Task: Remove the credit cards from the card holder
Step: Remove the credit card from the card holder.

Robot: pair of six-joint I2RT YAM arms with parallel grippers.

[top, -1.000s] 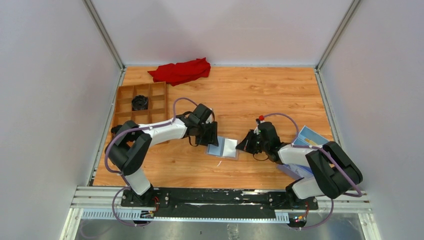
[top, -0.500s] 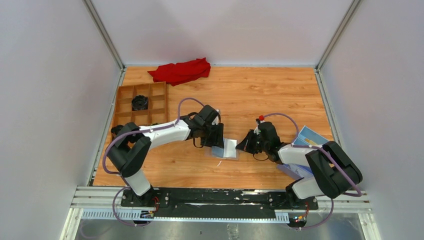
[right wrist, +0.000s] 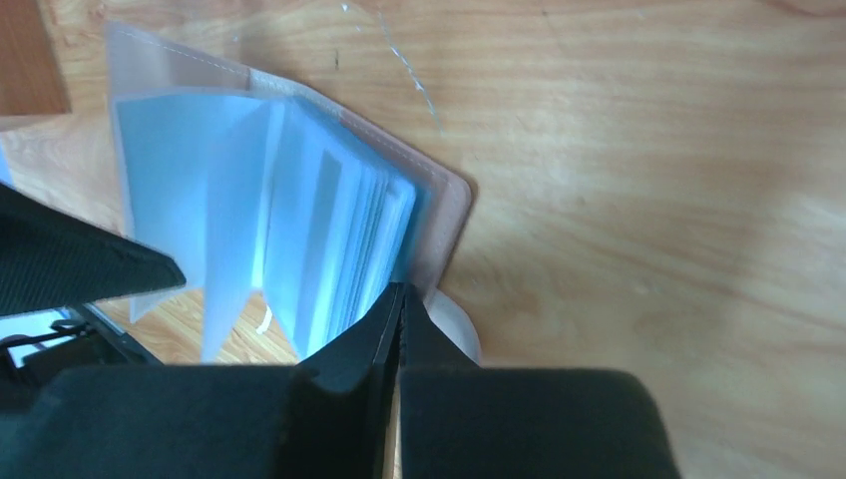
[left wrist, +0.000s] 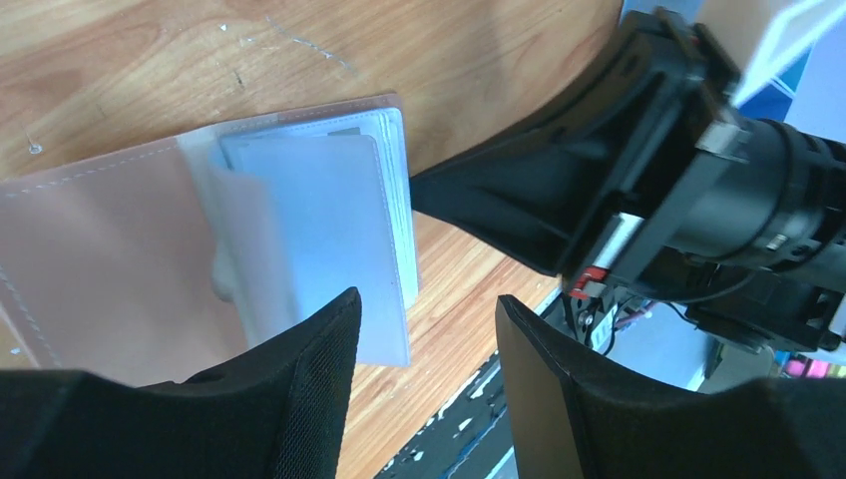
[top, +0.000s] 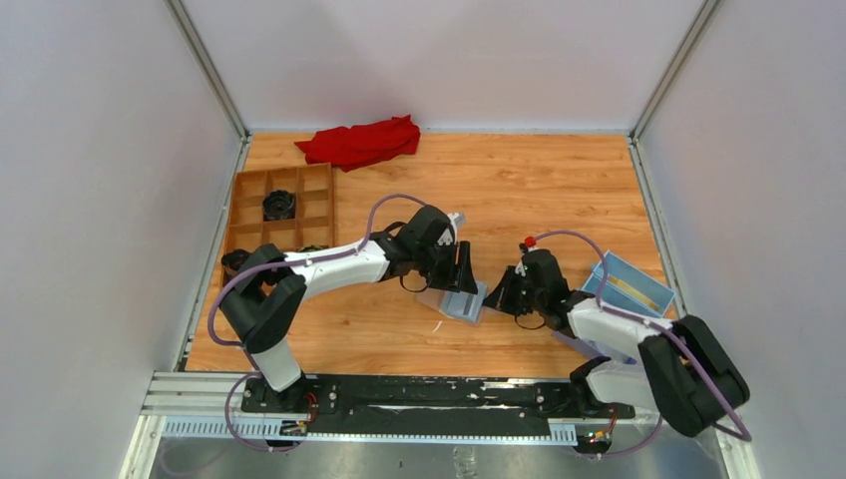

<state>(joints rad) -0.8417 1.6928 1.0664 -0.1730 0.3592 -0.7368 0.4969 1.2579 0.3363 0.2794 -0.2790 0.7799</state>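
Observation:
The card holder (top: 465,302) lies open on the table between both arms, tan-pink cover (left wrist: 100,249) down and pale blue sleeves (right wrist: 249,200) fanned upward. Pale credit cards (right wrist: 324,235) sit inside the sleeves. My left gripper (top: 462,271) hovers open over the holder's right half, with nothing between its fingers (left wrist: 299,389). My right gripper (right wrist: 400,291) is shut, its tips pinched at the holder's right edge where the cover meets the sleeves. A translucent tab (right wrist: 454,329) pokes out beside those tips.
A brown compartment tray (top: 299,172) with a black object (top: 279,205) in it stands at the left. A red cloth (top: 361,142) lies at the back. A blue box (top: 631,284) sits at the right edge, beside the right arm.
My left gripper has moved right, from the holder's left edge to above its right half. The holder and the right gripper have shifted slightly right, and the right arm has swung clear of the blue box.

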